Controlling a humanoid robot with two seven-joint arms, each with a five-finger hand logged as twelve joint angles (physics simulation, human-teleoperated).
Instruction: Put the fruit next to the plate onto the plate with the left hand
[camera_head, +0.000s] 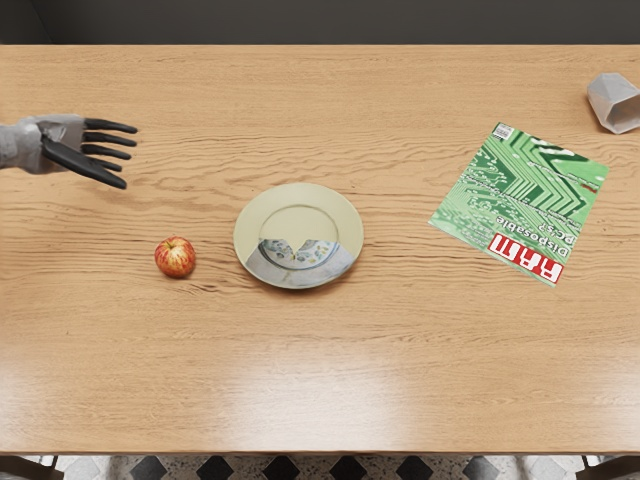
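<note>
Left hand (78, 148) hovers at upper left, fingers spread wide, holding nothing. Below it I see the apple (175, 257) on the table (320, 380), just left of the plate (256, 212). A green magazine (520, 200) lies right; a tipped-over grey cup (615, 102) shows at the upper right edge.

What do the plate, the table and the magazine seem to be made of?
Plate: probably glazed ceramic or polished metal. It is glossy and mirrors its surroundings.
Table: wood with a smooth satin finish. Grain lines and a soft sheen show.
Magazine: printed paper, perhaps coated. It is thin and flat, with a circuit-board cover.
</note>
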